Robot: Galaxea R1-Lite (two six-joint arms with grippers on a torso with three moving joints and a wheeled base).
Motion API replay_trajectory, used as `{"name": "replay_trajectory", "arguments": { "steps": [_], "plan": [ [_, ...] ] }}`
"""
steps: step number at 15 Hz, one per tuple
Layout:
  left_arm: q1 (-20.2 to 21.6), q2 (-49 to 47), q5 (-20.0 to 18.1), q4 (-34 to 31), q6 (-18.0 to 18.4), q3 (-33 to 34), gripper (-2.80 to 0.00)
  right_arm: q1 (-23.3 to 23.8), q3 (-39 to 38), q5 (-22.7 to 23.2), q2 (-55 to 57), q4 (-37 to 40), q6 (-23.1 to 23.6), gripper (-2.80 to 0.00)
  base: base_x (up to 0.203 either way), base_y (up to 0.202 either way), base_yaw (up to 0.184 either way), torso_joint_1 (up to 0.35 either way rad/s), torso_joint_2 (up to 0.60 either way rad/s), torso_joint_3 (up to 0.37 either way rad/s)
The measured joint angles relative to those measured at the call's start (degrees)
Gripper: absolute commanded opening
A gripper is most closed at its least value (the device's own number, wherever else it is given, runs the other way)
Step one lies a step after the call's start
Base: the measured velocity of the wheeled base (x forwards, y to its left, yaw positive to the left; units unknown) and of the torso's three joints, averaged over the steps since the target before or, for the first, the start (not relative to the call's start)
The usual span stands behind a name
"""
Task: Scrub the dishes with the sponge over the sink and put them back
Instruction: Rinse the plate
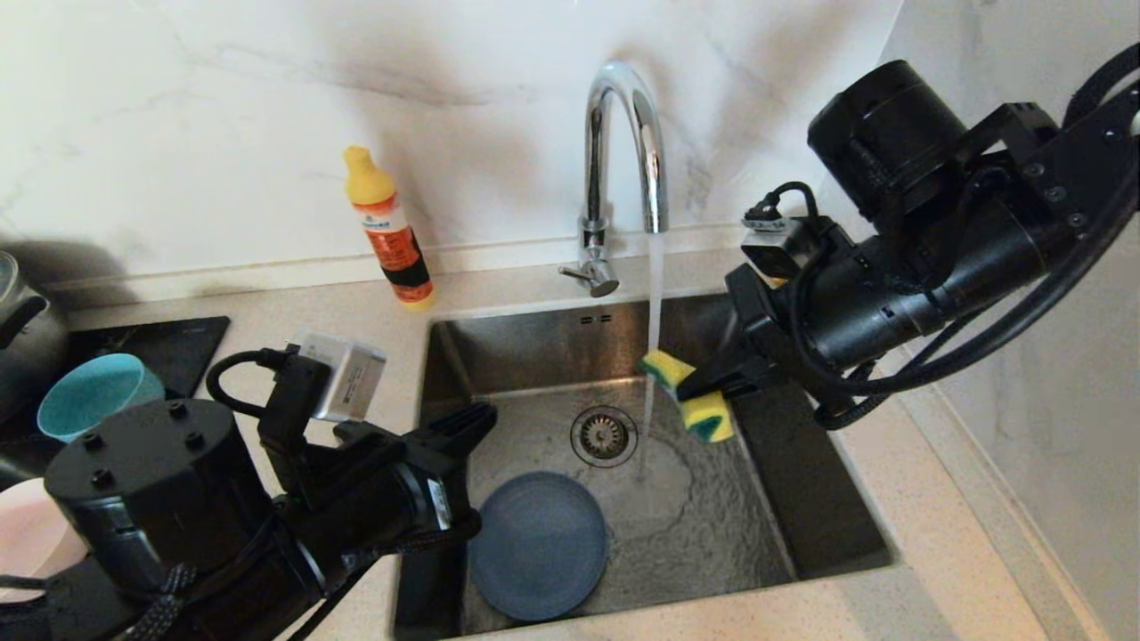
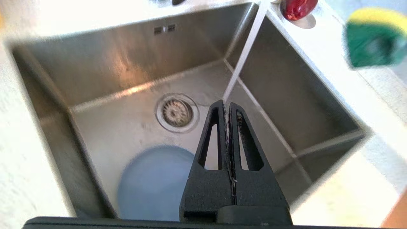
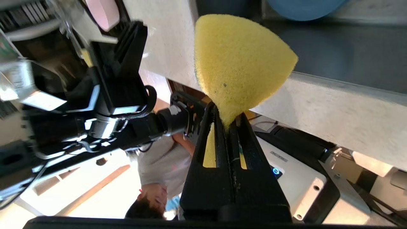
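The right gripper (image 1: pixel 690 390) is clamped on the yellow-green sponge (image 1: pixel 704 411), holding it above the sink (image 1: pixel 802 481), clear of the tap's (image 1: pixel 623 142) running stream. The slate-blue plate (image 1: pixel 539 545) lies in the basin. The left gripper (image 1: pixel 481 418), jaws together and empty, hangs over the sink's left edge.

sink (image 1: pixel 802 499) right half bare, plate (image 1: pixel 539 545) front-left, tap (image 1: pixel 623 133) overhead

Right pincer (image 3: pixel 226 119) pinching yellow sponge (image 3: pixel 238 63) at its waist, left arm (image 3: pixel 105 95) beyond
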State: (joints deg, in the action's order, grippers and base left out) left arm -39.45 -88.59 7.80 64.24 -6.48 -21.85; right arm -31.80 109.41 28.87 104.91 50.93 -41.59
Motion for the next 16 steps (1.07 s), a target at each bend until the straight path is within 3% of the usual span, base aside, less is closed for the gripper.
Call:
{"name": "replay_trajectory", "arguments": {
  "steps": [3, 13, 16],
  "plan": [
    [0.29, 0.04, 1.18, -0.13, -4.29, 1.29, -2.80, 1.94, -3.17, 0.17, -3.07, 0.14, 0.01, -2.80, 0.000, 0.000, 0.000, 0.000, 0.00, 0.000],
    [0.43, -0.90, 2.92, -1.01, -6.40, 1.93, -2.80, 10.05, -13.10, 1.55, -13.44, -0.15, 0.34, -2.80, 0.000, 0.000, 0.000, 0.000, 0.00, 0.000],
    [0.43, -2.80, 5.36, -2.30, -6.82, 1.79, -2.80, 11.90, -14.52, 2.74, -15.67, -0.12, 0.34, -2.80, 0.000, 0.000, 0.000, 0.000, 0.00, 0.000]
  ]
}}
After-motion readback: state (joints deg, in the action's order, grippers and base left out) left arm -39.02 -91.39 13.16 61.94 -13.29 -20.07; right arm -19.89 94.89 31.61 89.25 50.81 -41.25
